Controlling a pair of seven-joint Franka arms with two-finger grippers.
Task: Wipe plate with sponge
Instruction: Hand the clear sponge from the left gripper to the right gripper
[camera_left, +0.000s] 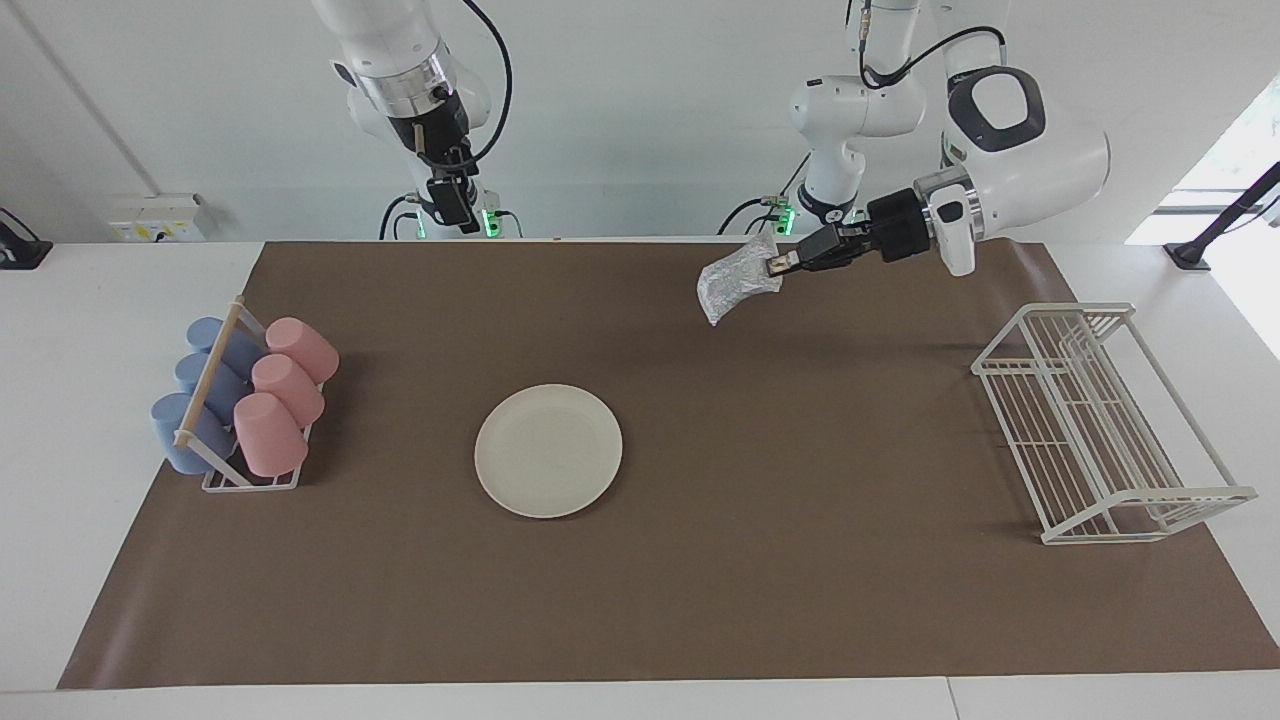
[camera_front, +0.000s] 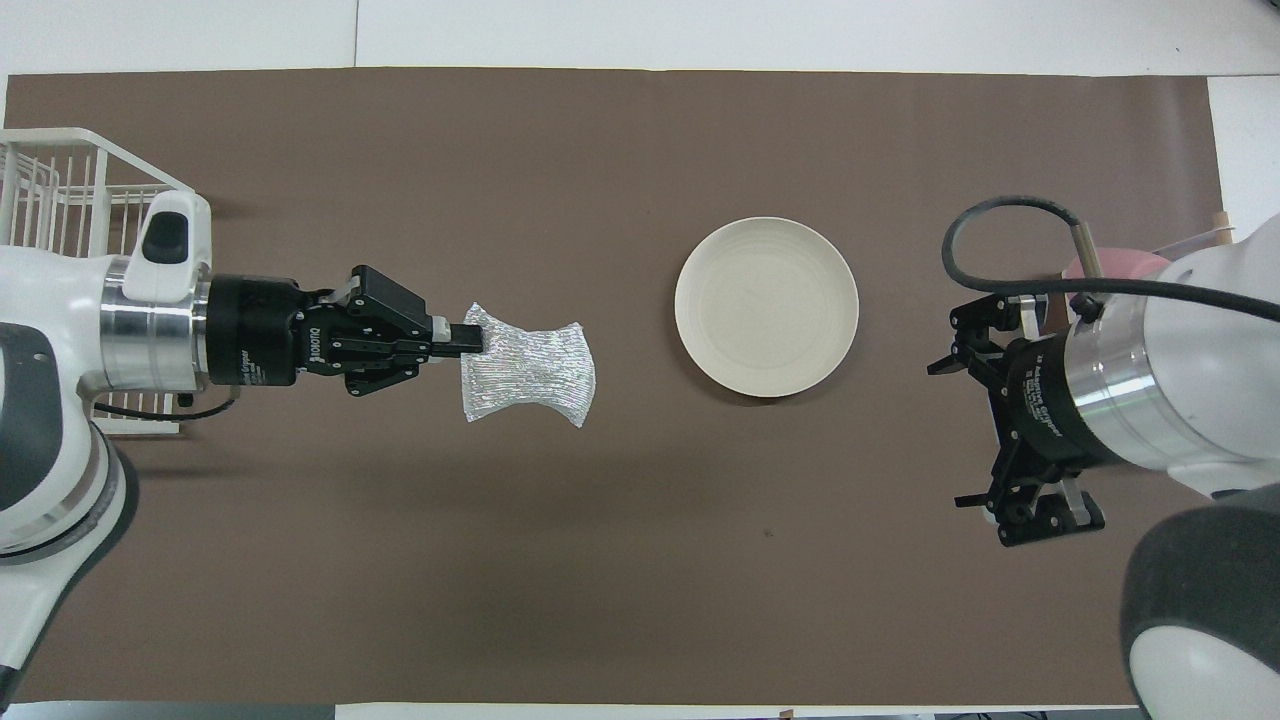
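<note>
The cream-white plate (camera_left: 548, 451) lay flat and bare on the brown mat (camera_left: 700, 600), about midway between the robots and the table's front edge and toward the right arm's end. The silvery mesh sponge (camera_left: 738, 281) hung in the air — pinched by one edge in the left gripper (camera_left: 781, 264), its fingertips clamped on the pad — over open mat, well apart from the plate. To reach it, the sponge had to travel on toward the right arm's end and down. The right gripper (camera_front: 1000, 425) waited high, jaws spread and empty, over the cup rack (camera_left: 235, 410) end.
</note>
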